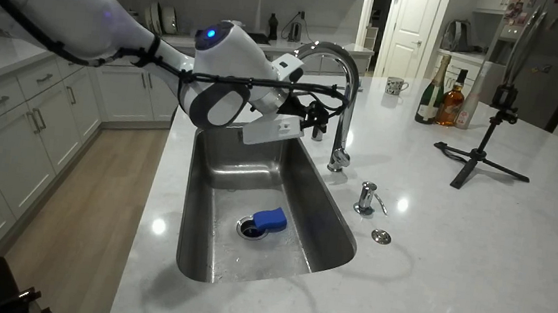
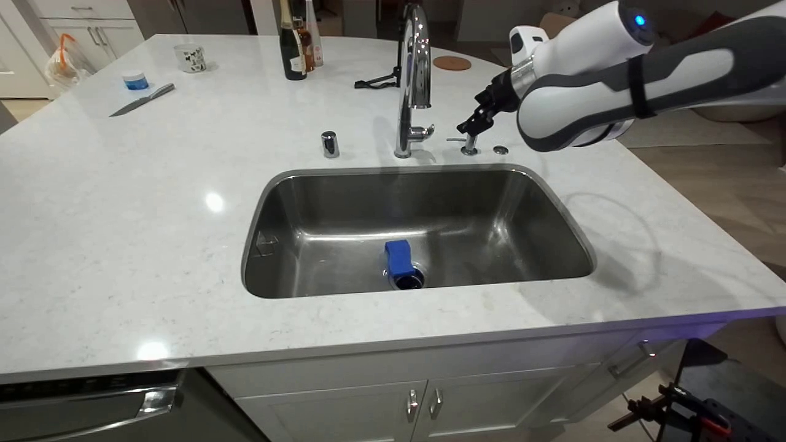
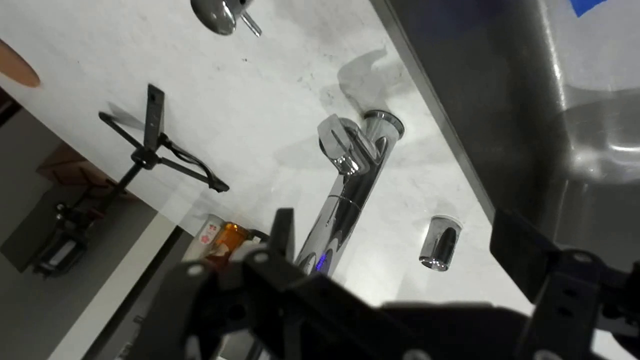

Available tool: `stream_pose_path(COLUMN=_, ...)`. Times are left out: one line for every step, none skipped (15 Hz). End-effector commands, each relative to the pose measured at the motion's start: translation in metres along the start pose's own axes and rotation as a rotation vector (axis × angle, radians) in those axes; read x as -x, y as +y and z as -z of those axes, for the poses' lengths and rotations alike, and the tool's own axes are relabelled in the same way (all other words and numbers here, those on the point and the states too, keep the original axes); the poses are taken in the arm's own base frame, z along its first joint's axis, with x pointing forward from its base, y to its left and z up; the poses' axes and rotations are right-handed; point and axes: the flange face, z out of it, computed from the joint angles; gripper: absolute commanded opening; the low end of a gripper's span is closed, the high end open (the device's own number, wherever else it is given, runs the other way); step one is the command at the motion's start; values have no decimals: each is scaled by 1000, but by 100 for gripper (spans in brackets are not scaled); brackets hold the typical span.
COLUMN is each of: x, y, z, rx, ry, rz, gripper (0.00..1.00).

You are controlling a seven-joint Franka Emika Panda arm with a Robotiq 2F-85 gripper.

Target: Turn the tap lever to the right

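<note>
Tap lever (image 2: pixel 425 132) untouched, gripper (image 3: pixel 395 227) spread and empty beyond it.

Left to right in an exterior view, a chrome cap (image 2: pixel 330 145) stands behind the sink (image 2: pixel 399 190); next the faucet (image 2: pixel 419 67) arches forward, presumably so water lands inside. The tap lever juts from the faucet's right side, likely to swing free of the arch. Further right hangs the gripper, jaws wide with nothing held in the wrist view, appearing just above the soap dispenser (image 2: pixel 470 146) and apart from the lever, perhaps leaving room to line up a push.
</note>
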Motion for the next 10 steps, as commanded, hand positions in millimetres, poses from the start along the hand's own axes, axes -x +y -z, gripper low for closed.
stream_pose_path(x=-20, y=9, z=-39, rx=28, ry=51, rz=180, gripper=100)
stream_pose_path(x=-23, y=12, z=-48, rx=34, ry=57, rz=234, gripper=100)
stream_pose_path(x=-23, y=15, z=-57, rx=41, ry=58, rz=286, gripper=100)
stream_pose_path(x=-24, y=19, z=-64, rx=51, ry=62, rz=338, gripper=100)
stream_pose_path(x=-24, y=24, z=-72, rx=52, ry=57, rz=382, gripper=100)
stream_pose_path(x=-24, y=29, z=-81, rx=58, ry=54, rz=404, gripper=100)
stream_pose_path(x=-24, y=32, z=-87, rx=52, ry=47, rz=418, gripper=100)
stream_pose_path(x=-22, y=36, z=-94, rx=36, ry=41, rz=431, gripper=100)
stream_pose_path(x=-21, y=38, z=-100, rx=22, ry=35, rz=444, gripper=100)
stream_pose_path(x=-19, y=39, z=-106, rx=16, ry=35, rz=453, gripper=100)
